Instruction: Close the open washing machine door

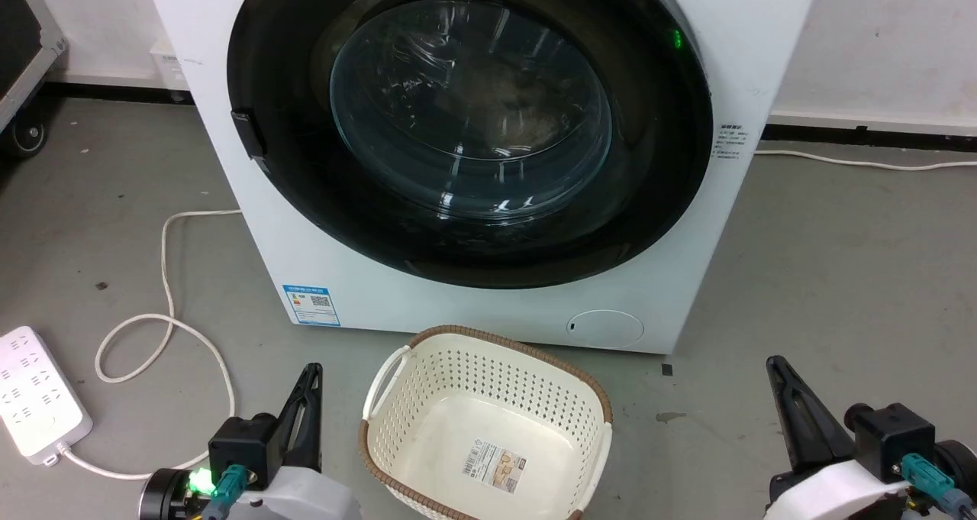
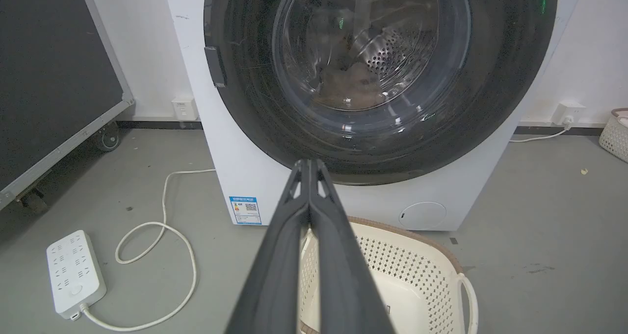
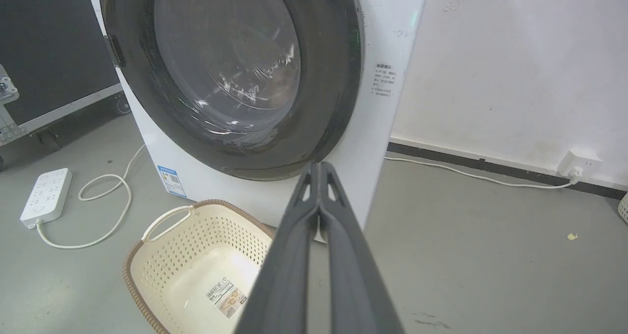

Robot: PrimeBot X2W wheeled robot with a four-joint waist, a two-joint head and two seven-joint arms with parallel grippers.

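Big round washing machine door (image 1: 469, 115), black rim and clear glass, lying flat against the front of the white washing machine (image 1: 458, 310). Just in front, on the grey floor (image 1: 824, 276), a cream basket (image 1: 488, 375). Low at either side of the basket, left gripper (image 1: 312, 373) and right gripper (image 1: 775, 366), fingers pressed together, holding nothing, well apart from the door.

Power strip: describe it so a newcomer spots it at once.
Find the white washing machine. On the grey floor to its left in the head view, a white cable loops to the power strip. It is a flat white slab with rows of sockets, unlike the perforated cream basket.
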